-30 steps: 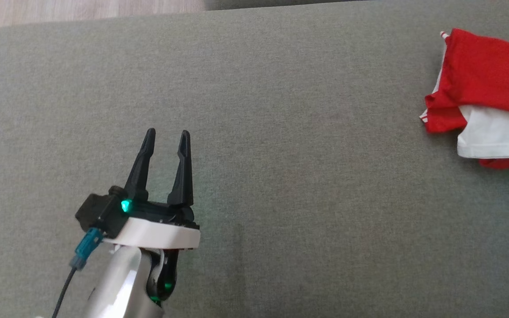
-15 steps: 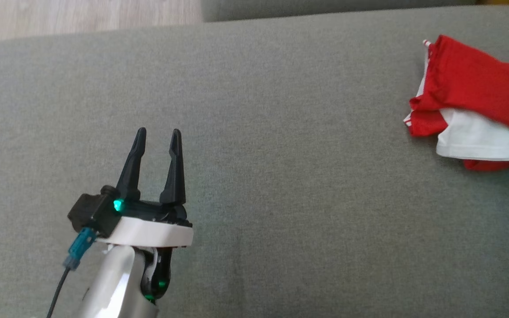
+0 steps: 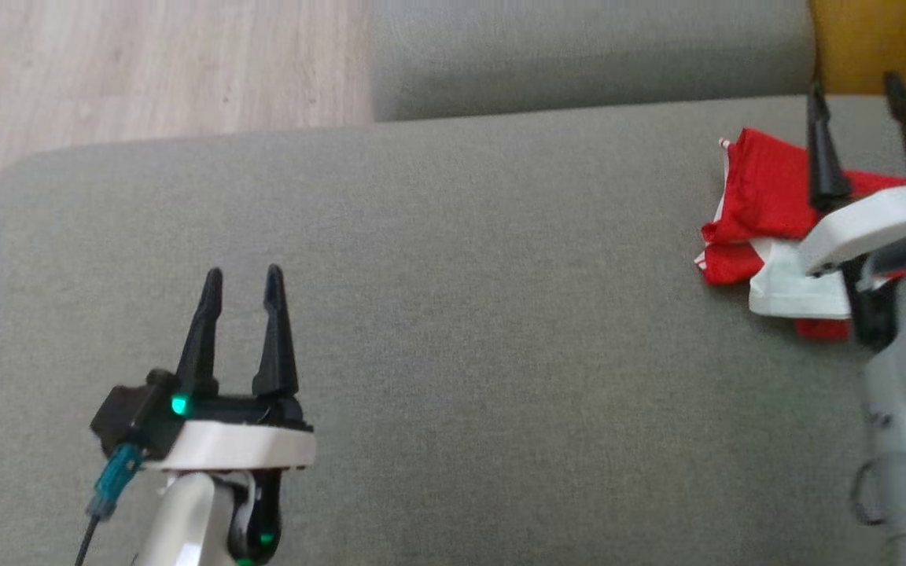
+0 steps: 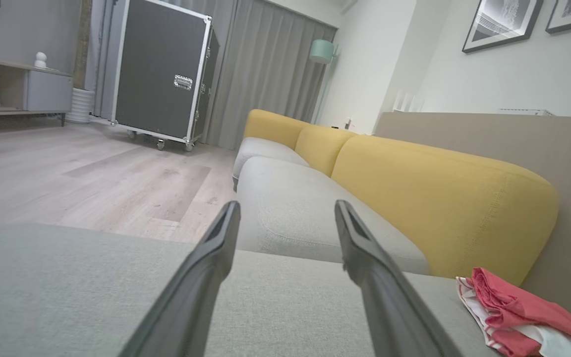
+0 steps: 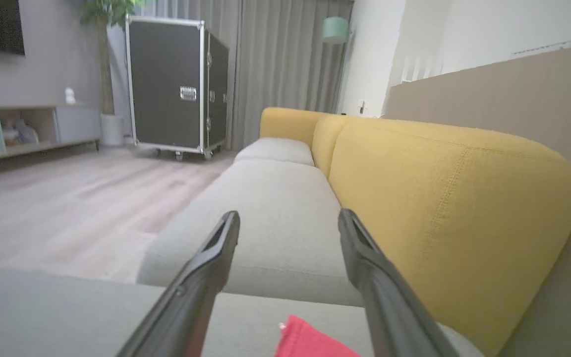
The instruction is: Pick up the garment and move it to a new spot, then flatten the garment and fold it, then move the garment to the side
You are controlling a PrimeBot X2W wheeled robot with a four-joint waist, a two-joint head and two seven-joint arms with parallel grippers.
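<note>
The garment (image 3: 760,200) is a red and white folded bundle lying at the right side of the grey cushion (image 3: 461,299); it also shows low right in the left wrist view as the garment (image 4: 508,310), and a red corner of the garment (image 5: 310,342) sits at the bottom of the right wrist view. My right gripper (image 3: 858,86) hovers over the garment with its fingers apart and nothing between them, hiding part of the cloth. My left gripper (image 3: 242,279) stands open over bare cushion at the lower left, far from the garment.
A second grey cushion (image 3: 579,55) lies beyond the first. Yellow backrests (image 4: 439,208) run along the right side. Wooden floor (image 3: 146,71) lies past the cushion's far left edge, with a black wheeled case (image 4: 164,79) standing on it.
The camera has tilted, so the whole picture has slid down and left. My right gripper has come into view above the garment. The garment looks the same shape.
</note>
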